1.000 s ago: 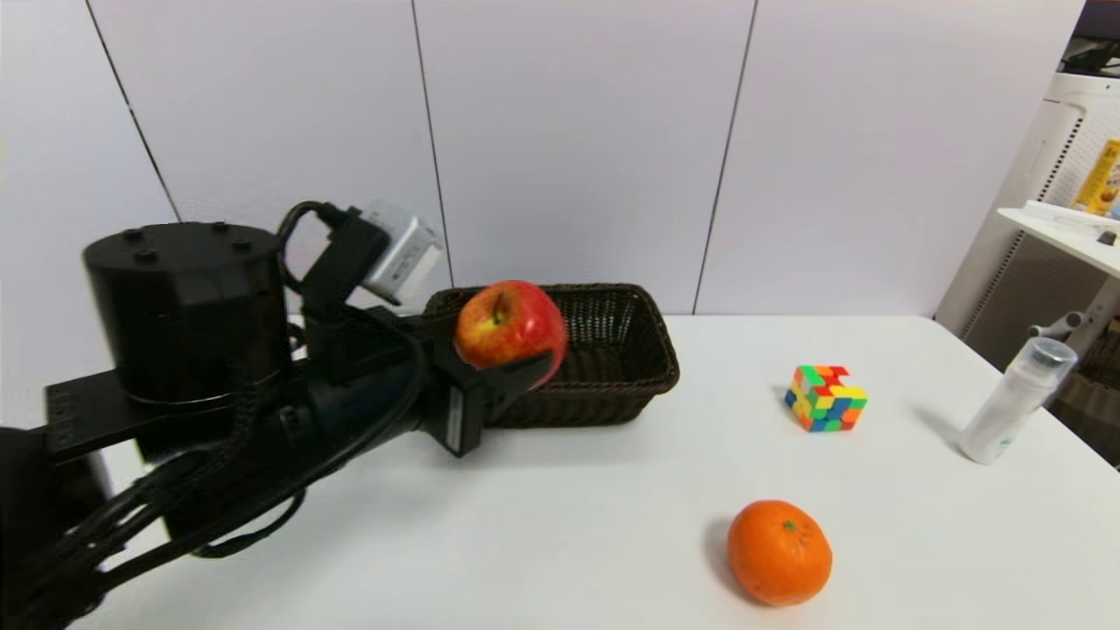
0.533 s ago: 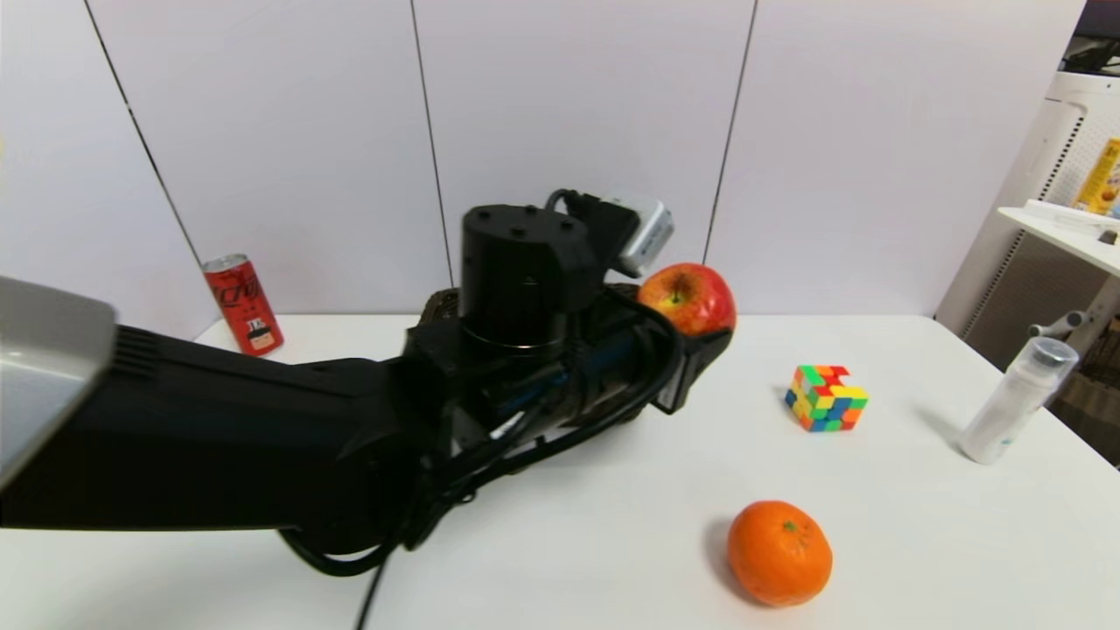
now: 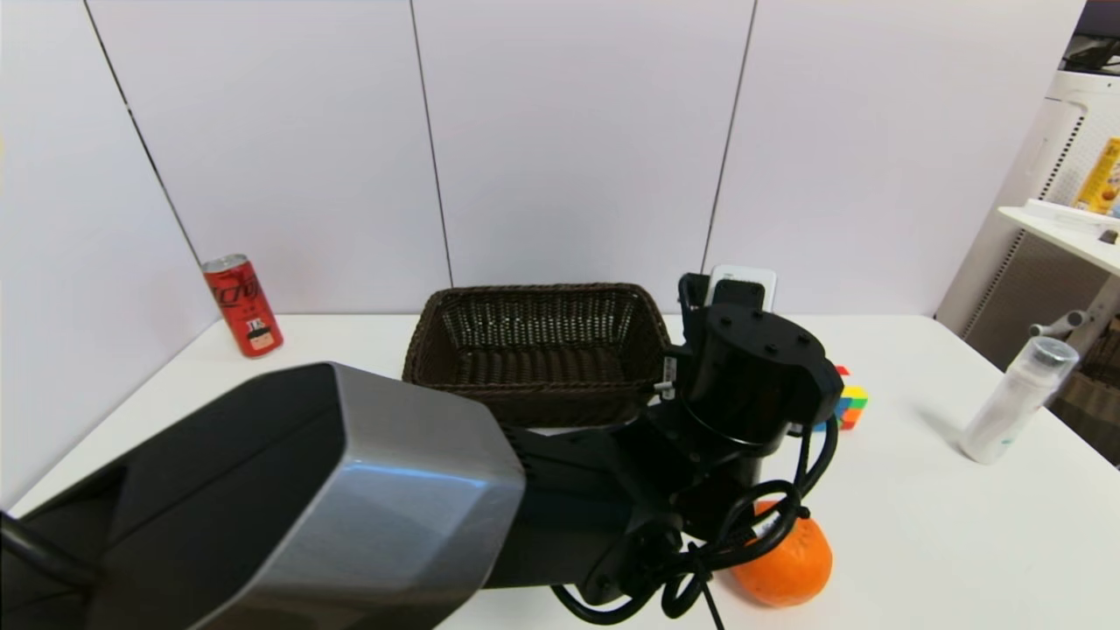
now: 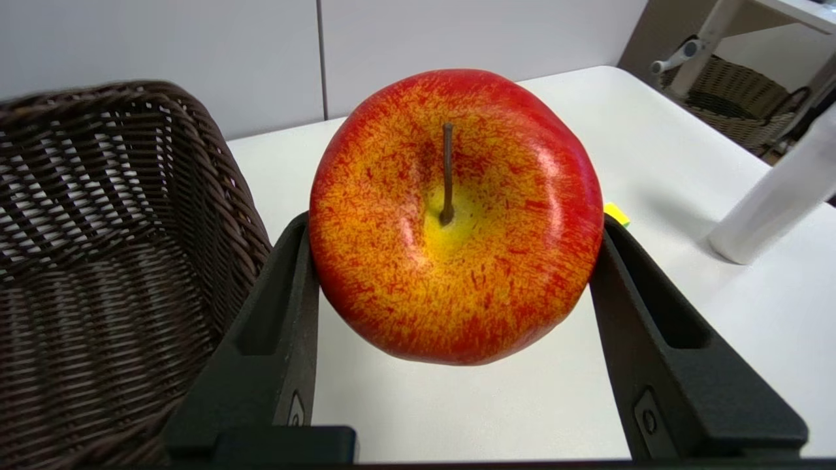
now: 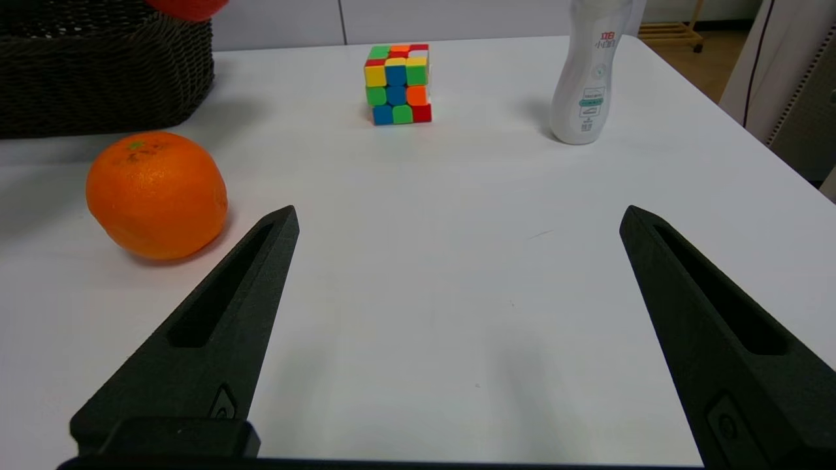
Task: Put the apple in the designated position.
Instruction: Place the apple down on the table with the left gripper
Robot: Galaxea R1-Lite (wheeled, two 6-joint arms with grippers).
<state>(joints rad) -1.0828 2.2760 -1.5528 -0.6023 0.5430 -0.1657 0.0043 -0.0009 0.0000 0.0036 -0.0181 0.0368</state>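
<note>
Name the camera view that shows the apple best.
The left wrist view: the apple fills it, stem up, clamped in the left pincer above the table. The head view hides it behind the left arm. The right wrist view shows only a red sliver above the basket.

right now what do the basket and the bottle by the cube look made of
Basket: dark brown woven wicker or rattan-like strands, slightly glossy; the open weave shows. Bottle: probably smooth white plastic with a printed label and, in the head view, a clear cap. Cube: glossy coloured plastic tiles.
</note>
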